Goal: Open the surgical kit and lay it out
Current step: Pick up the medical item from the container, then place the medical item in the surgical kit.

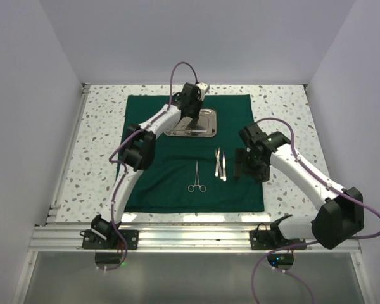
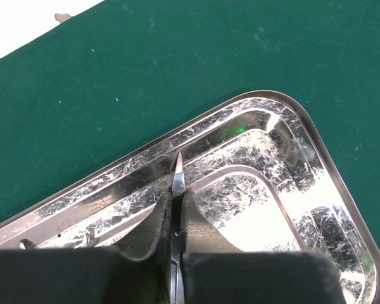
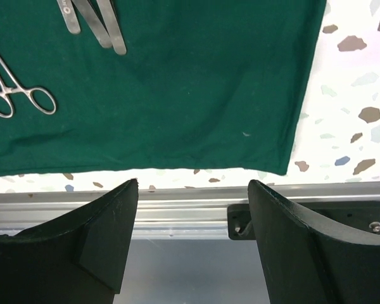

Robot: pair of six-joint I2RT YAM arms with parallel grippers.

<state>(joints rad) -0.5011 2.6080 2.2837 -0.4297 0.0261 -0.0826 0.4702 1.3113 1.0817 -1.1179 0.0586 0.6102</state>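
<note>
The dark green cloth lies spread flat on the table. The shiny steel tray sits on its far middle and fills the lower part of the left wrist view. My left gripper hangs over the tray, shut on slim silver scissors whose pointed tip sticks out past the fingers. A ring-handled clamp and tweezers lie on the cloth's middle; they also show in the right wrist view as clamp and tweezers. My right gripper is open and empty at the cloth's right side.
The cloth's near edge ends short of the aluminium rail at the table's front. Speckled tabletop shows left and right of the cloth. White walls close in the sides and back.
</note>
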